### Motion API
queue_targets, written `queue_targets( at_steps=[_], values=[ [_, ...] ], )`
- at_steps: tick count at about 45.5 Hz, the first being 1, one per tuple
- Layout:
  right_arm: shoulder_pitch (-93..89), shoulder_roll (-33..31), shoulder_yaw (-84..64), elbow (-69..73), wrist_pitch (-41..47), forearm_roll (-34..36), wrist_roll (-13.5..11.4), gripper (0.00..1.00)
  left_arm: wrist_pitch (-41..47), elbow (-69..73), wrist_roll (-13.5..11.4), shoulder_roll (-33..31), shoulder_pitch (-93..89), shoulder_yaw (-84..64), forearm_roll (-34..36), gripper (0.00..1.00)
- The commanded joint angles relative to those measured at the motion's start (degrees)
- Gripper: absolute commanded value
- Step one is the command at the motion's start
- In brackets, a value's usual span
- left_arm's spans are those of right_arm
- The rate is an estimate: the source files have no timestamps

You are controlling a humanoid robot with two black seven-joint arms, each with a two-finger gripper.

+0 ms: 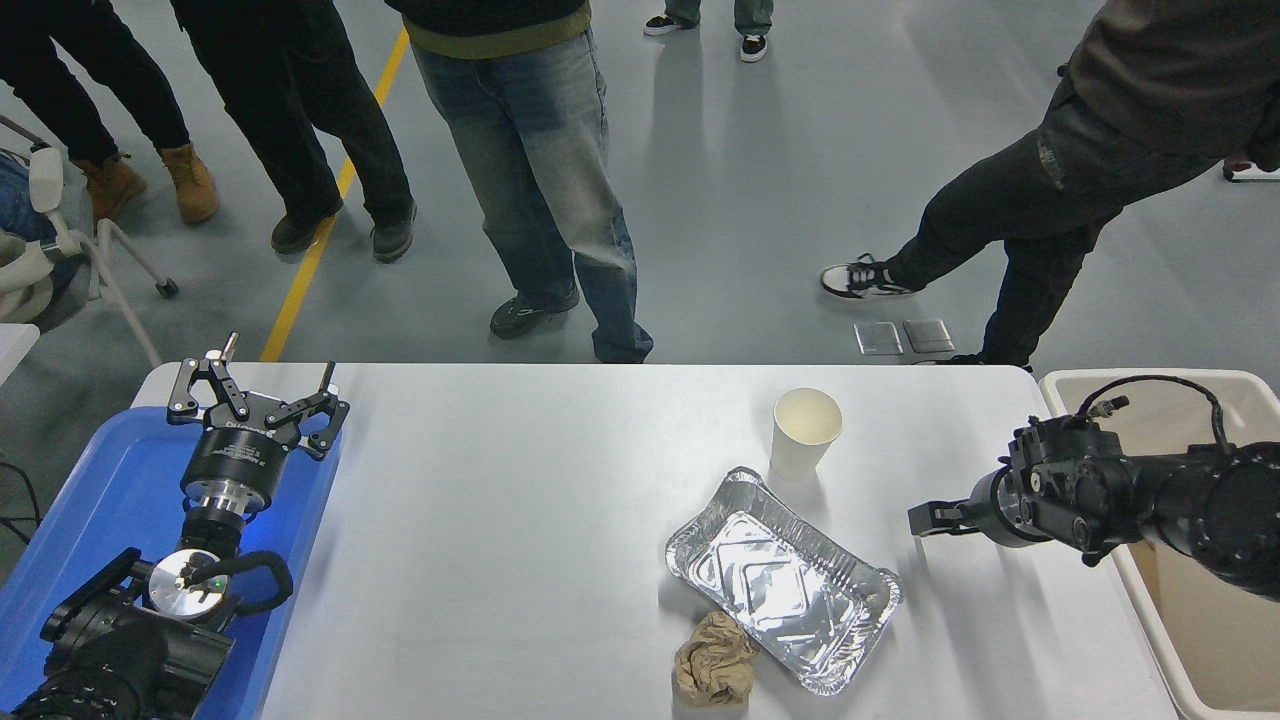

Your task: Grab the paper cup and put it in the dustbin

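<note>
The white paper cup [805, 432] stands upright on the white table [500, 520], at the far right of its middle. The beige dustbin [1150, 620] stands off the table's right edge. My right arm reaches in over the bin, and its gripper [935, 520] points down, empty, right of and nearer to me than the cup, a clear gap away. My left gripper [258, 388] is parked open and empty over the blue tray at the lower left.
A silver foil tray [782, 578] lies just in front of the cup. A crumpled brown paper ball [714, 660] sits at its near corner. The blue tray [110, 500] is at the table's left end. Several people stand beyond the far edge.
</note>
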Motion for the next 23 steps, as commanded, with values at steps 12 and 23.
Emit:
queue_targets(
  at_steps=[12, 23],
  values=[
    [0.4, 0.25, 0.52, -0.59, 0.28, 0.19, 0.28, 0.97, 0.0, 0.08, -0.09, 0.08, 0.06, 0.26, 0.0, 0.99],
    [9.88, -0.45, 0.78, 4.59, 3.0, 1.42, 3.27, 0.97, 0.0, 0.08, -0.09, 0.17, -0.03, 0.34, 0.0, 0.99]
  ],
)
